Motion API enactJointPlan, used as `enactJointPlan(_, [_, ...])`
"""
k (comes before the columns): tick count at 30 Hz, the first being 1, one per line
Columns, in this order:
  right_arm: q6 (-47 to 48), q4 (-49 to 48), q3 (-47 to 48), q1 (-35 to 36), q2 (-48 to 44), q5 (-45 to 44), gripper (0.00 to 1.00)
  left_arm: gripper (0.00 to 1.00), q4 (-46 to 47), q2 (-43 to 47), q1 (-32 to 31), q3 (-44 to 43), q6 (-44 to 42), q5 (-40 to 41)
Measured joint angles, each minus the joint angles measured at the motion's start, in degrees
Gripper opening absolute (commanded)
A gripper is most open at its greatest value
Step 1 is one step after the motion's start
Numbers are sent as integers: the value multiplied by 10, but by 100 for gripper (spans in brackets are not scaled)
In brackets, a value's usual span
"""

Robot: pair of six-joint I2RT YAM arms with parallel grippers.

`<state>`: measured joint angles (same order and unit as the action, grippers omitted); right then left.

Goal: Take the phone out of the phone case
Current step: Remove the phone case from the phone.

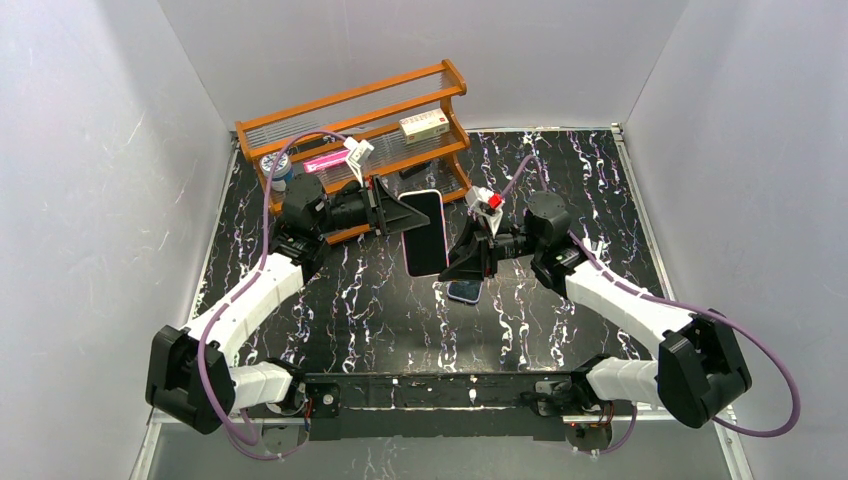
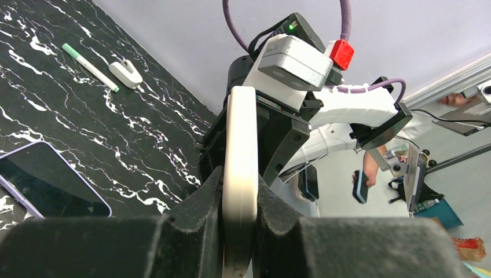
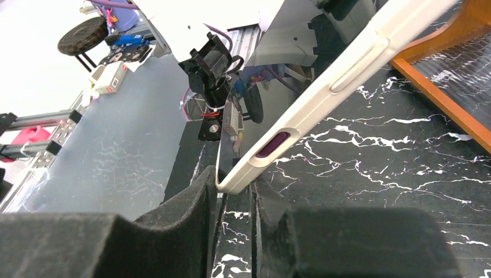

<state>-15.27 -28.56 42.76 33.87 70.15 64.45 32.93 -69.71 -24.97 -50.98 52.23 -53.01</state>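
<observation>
Left end effector (image 2: 239, 194): clamped on the phone case (image 2: 240, 139), which was held edge-on above the bench (image 2: 145, 133).
Right end effector (image 3: 234, 200): fingers (image 3: 191, 220) set narrowly apart about the case's lower corner, holding it.
Phone (image 1: 425, 235): seated in the case, between both end effectors.
Left wrist: a loose phone (image 2: 52, 188) was shown flat on the bench, left of the pads.
Right wrist only: a purple side button (image 3: 272, 145) and a glossy screen were shown.
Materials: smooth cream case with rounded corners; black bench veined white.

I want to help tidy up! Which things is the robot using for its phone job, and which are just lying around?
For the job:
- phone case, gripped in both arms' jaws
- phone inside it

Just lying about:
- second phone flat on the table
- pen
- white clip
- wooden rack and its boxes
</observation>
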Motion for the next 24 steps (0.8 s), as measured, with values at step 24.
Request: enactJointPlan(24, [400, 280, 105, 4, 42, -10, 1, 0, 13, -11, 4, 16, 42, 26])
